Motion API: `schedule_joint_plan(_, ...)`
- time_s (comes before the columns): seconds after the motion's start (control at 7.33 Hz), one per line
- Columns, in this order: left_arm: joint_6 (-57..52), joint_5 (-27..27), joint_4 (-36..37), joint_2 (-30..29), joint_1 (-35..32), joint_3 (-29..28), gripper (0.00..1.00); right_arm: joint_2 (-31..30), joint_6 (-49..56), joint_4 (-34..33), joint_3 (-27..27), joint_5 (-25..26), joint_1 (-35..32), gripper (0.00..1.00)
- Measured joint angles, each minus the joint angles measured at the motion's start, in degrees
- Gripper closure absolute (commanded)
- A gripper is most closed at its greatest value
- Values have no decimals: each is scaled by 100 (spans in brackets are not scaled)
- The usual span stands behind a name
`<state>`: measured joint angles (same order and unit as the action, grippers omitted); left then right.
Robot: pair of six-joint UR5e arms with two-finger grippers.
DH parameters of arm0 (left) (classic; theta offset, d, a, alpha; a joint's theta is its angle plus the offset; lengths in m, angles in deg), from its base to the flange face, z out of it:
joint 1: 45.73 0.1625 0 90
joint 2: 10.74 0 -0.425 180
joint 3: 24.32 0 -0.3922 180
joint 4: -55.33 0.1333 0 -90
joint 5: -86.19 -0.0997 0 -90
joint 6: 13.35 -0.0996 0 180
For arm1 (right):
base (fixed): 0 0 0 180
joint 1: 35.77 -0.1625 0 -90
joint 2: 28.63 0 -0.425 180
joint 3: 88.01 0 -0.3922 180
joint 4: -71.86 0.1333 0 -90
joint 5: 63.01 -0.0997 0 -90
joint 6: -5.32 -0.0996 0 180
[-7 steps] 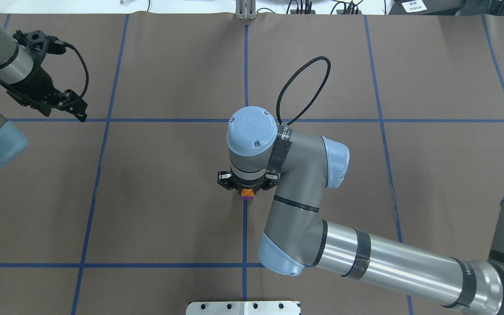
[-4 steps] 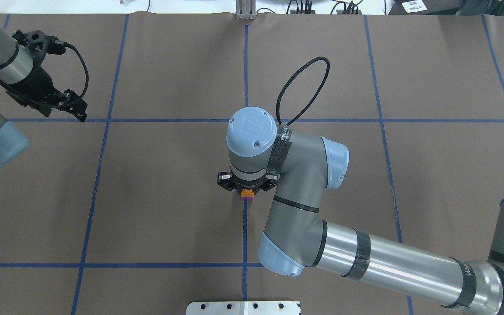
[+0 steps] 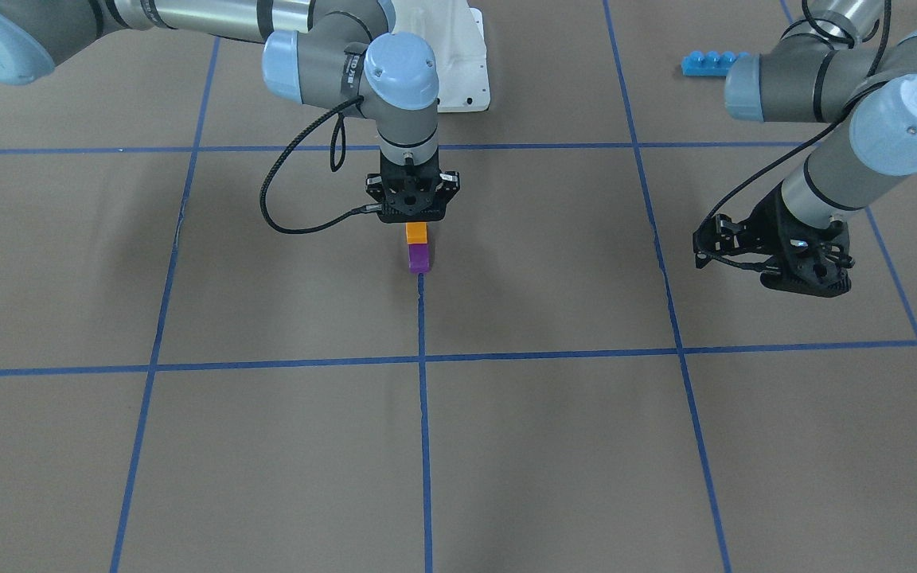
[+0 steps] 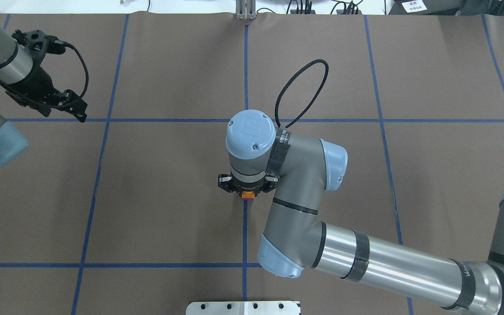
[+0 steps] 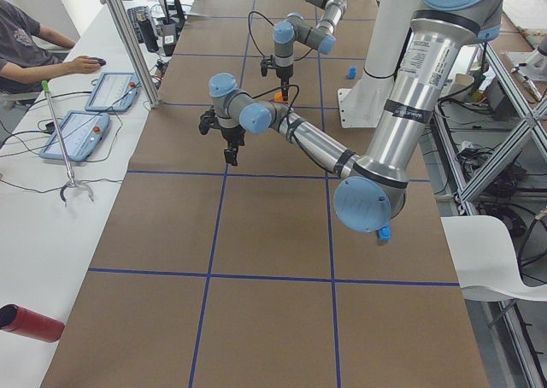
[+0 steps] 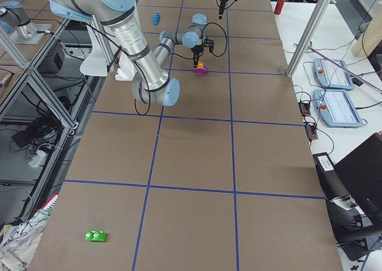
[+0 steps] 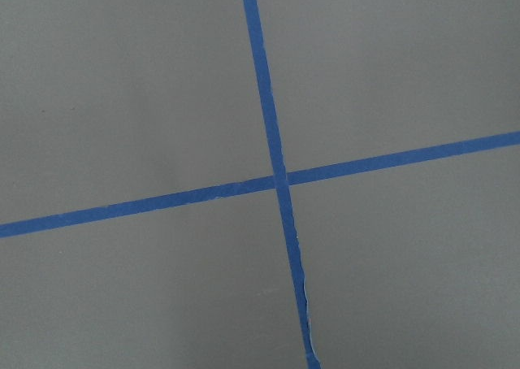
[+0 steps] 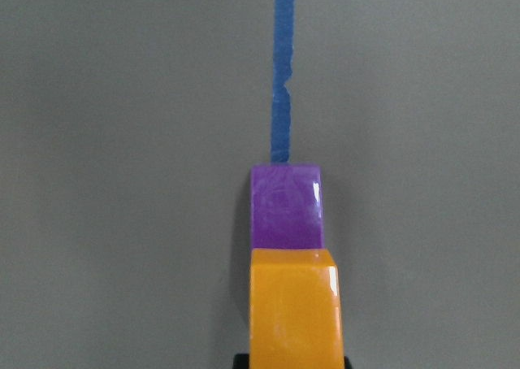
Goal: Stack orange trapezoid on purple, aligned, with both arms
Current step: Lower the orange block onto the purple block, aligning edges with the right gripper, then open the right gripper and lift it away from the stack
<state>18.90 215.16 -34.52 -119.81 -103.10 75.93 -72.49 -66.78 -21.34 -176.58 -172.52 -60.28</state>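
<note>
Two bricks line up at the middle of the bench [image 3: 188, 446]. The orange trapezoid [image 3: 417, 232] is clamped in the right hand [image 3: 415, 220] directly above the purple brick [image 3: 419, 258]. The purple brick rests on the bench partway along a blue tape line [image 8: 282, 76]. In the right wrist view their left edges run in line. Whether the orange is only touching the purple or is already seated on its stud, I cannot tell.

The left hand [image 3: 809, 278] hangs over bare bench well apart from the stack, above a tape crossing. It carries nothing that shows, and I cannot tell whether its fingers are apart or together.

The step in hand looks like the placing itself. The next move probably calls for a straight downward press, then a release and a vertical lift. Nothing braces the purple brick, so any sideways drag could slide it.
</note>
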Motion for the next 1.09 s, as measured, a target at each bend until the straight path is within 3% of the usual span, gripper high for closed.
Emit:
schedule_joint_plan(0.55,0,-3,3,-8,6,-3,0,27,-2,-89,-280,-55,-159,0)
schedule_joint_plan(0.82,-4,-2,1,-9,2,9,0,-65,-5,-930,-1004,-247,-549,0)
schedule_joint_plan(1.09,-48,22,-9,23,-108,31,0,-727,90,-1524,-1900,-672,-1280,0)
